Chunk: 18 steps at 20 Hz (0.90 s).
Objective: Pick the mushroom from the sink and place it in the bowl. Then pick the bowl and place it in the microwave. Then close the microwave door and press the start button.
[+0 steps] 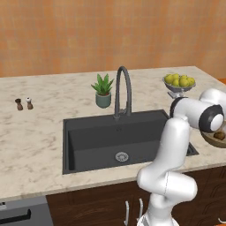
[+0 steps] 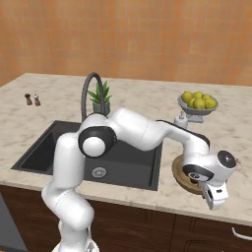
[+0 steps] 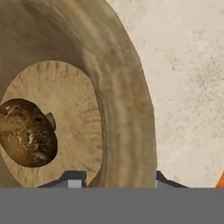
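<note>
Marble counter (image 1: 39,132): mushroom (image 3: 26,133) already in bowl (image 3: 127,109). Gripper (image 3: 114,181) straddles bowl's rim, apparently pinching it. Left: carry to microwave, shut door, press start.

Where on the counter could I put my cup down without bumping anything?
The widest bare patch of counter lies left of the sink, in front of the two little shakers. There is less room behind the potted plant. Right of the sink it is crowded: the fruit bowl, the wooden bowl and the robot's hand.
</note>
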Motion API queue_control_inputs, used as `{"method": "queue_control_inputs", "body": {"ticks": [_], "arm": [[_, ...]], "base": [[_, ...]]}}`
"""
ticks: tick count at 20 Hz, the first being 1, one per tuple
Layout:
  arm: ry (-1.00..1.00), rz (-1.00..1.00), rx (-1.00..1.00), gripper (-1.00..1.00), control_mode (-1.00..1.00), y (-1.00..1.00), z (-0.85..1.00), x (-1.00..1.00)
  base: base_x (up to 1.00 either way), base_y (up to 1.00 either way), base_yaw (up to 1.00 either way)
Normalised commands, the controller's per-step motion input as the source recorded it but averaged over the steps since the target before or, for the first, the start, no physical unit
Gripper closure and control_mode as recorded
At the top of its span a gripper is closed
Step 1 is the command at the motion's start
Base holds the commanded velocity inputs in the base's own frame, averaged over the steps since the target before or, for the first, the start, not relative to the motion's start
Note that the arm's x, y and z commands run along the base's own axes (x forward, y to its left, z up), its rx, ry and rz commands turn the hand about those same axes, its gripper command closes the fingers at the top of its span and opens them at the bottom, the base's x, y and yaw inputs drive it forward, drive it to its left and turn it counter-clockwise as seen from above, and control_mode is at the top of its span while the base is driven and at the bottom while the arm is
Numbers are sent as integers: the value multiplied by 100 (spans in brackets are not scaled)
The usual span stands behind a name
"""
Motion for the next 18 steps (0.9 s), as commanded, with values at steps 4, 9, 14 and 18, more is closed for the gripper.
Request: {"method": "queue_control_inputs", "body": {"ticks": [4,9,14,18], "arm": [[-10,-3,1,100,-100,0,33,-41],[-15,-5,0,100,-100,7,98,-76],[-15,-3,-1,100,-100,44,97,-54],[-8,-5,-10,100,-100,88,68,-15]], "base": [[0,0,0],[0,0,0],[0,0,0],[0,0,0]]}}
